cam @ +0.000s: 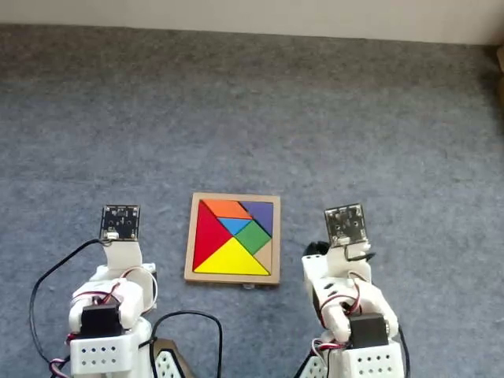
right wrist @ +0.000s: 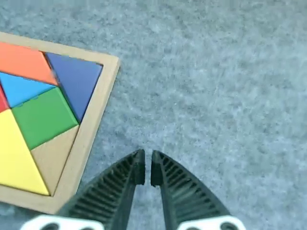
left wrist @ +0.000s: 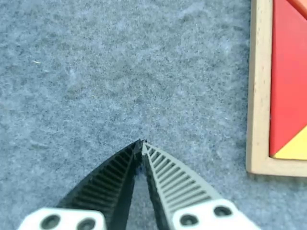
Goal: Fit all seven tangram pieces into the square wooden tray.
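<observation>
High view: square wooden tray [cam: 190, 240], holding coloured tangram pieces [cam: 232, 257], lies between the arms on grey worktop [cam: 252, 110]; pale wall [cam: 252, 12] behind. Left pincer [left wrist: 141, 143] closed beside its rim; right pincer [right wrist: 145, 165] likewise.

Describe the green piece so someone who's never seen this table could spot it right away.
The square wooden tray lies mid-table on the grey carpet. Inside it, right of centre in the high view, the green piece sits between the purple triangle and the yellow triangle. It alone is green and square.
</observation>
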